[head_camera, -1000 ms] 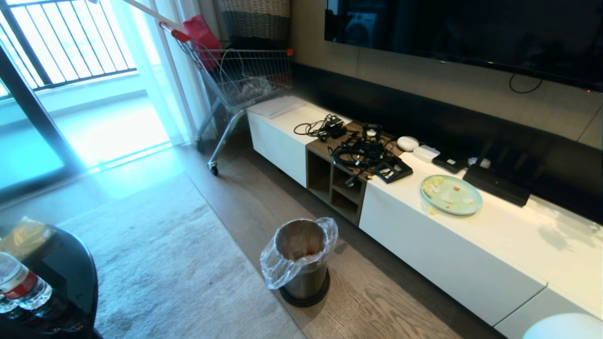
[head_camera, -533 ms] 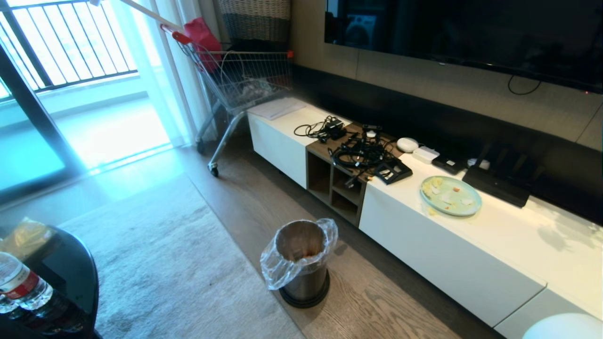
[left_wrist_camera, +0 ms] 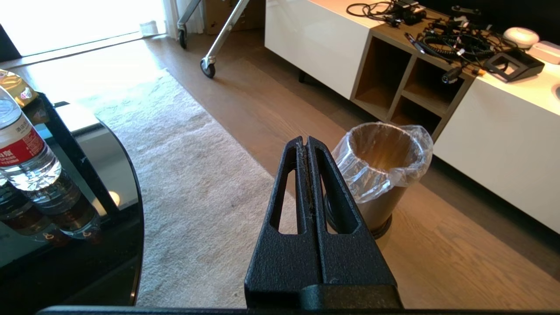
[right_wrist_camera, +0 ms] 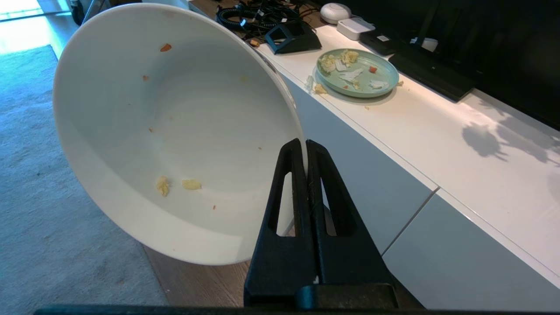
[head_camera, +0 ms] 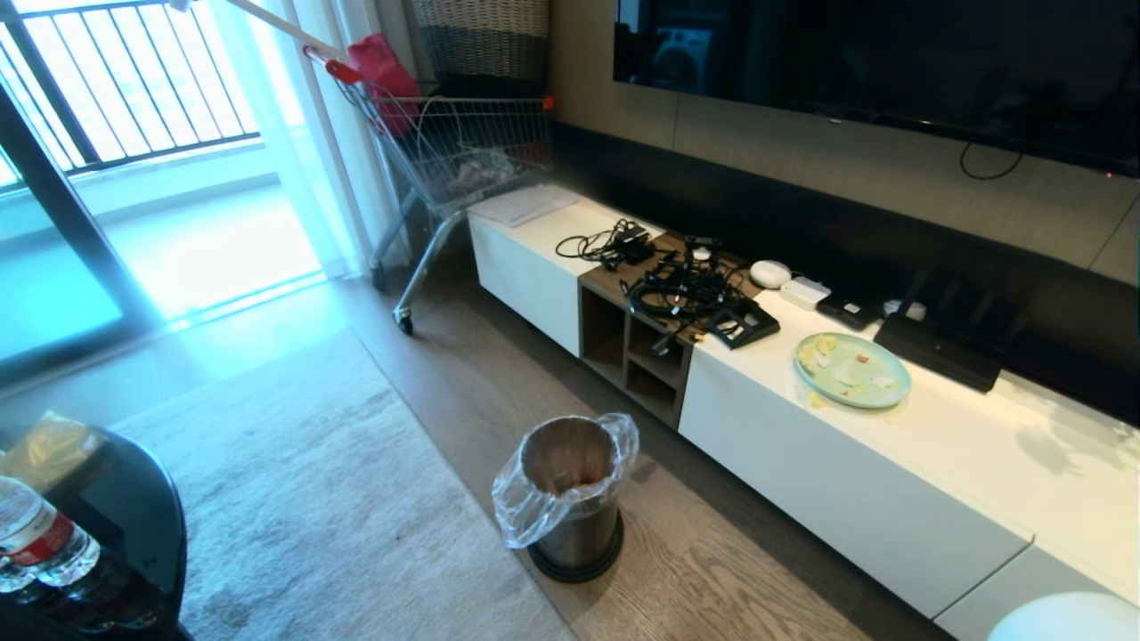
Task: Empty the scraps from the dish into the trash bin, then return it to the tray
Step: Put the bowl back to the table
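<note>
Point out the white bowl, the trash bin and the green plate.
white bowl (right_wrist_camera: 175, 131): right wrist view, on its inner wall.
trash bin (head_camera: 579, 534): head view, on its metal side below the bag.
green plate (head_camera: 877, 383): head view, on a bare patch near its rim.

The only lettering in view stands on the red label of the clear water bottle (left_wrist_camera: 26, 151) on the black glass table (left_wrist_camera: 109, 245): small white characters, too small to read. Nothing else near that bottle bears legible text, numbers or signs.
</note>
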### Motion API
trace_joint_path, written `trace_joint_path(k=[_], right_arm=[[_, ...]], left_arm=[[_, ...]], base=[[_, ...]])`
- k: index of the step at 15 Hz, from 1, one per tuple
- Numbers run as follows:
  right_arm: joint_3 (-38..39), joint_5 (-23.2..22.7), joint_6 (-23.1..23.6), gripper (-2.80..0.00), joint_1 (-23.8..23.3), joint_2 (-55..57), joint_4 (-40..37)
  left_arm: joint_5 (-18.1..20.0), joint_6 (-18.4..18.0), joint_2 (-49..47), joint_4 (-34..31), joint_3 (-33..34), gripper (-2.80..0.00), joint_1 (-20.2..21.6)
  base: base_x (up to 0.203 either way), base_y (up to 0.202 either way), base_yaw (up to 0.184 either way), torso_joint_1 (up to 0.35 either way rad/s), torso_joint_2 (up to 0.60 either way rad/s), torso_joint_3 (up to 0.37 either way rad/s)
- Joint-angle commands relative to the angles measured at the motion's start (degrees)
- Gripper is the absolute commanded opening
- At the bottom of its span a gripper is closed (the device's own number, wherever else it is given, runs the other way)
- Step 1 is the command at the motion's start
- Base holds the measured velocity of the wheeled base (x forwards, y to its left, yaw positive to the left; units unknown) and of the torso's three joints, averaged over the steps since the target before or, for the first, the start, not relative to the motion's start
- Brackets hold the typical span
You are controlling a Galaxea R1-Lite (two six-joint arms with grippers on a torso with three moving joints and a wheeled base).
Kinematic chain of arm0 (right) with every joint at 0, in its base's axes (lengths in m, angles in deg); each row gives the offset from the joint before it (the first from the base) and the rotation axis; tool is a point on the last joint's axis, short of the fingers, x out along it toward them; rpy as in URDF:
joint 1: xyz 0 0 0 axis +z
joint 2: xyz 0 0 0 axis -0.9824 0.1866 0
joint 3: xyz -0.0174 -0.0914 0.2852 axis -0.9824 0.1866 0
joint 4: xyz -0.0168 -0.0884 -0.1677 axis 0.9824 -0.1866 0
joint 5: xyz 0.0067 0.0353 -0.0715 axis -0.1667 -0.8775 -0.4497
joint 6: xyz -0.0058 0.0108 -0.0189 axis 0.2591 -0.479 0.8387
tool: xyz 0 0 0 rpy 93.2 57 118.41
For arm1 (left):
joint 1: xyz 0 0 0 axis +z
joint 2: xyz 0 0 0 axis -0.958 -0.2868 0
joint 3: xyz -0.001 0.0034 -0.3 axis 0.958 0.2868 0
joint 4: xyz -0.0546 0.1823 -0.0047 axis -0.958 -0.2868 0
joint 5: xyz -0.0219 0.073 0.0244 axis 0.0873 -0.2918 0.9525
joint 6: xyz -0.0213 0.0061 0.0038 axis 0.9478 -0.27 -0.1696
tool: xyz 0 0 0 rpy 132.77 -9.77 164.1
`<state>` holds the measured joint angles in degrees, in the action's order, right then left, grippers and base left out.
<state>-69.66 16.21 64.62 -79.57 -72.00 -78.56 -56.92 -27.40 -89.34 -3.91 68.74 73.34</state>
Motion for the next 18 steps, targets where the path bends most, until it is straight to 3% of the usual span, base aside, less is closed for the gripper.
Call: trace_joint_path(k=[1,4,18], right_arm=[[0.0,-0.05,0.05,-2.8,-0.02,0.07,-0.01],[0.0,-0.05,0.05,-2.8,-0.02,0.07,-0.01],[0.0,-0.05,0.05,-2.8,-0.02,0.07,-0.01]], left_arm=[[-0.02,0.05,0.02,0.05,0.0,-2.8,0.0],[-0.02,0.05,0.02,0.05,0.0,-2.8,0.0],[-0.02,0.05,0.02,0.05,0.0,-2.8,0.0]], base=[[0.0,0.0,0.0,0.0,0.0,0.0],[-0.042,0.0,0.0,0.001,0.0,0.001],[-0.186,0.0,-0.002,0.001,0.0,0.001]])
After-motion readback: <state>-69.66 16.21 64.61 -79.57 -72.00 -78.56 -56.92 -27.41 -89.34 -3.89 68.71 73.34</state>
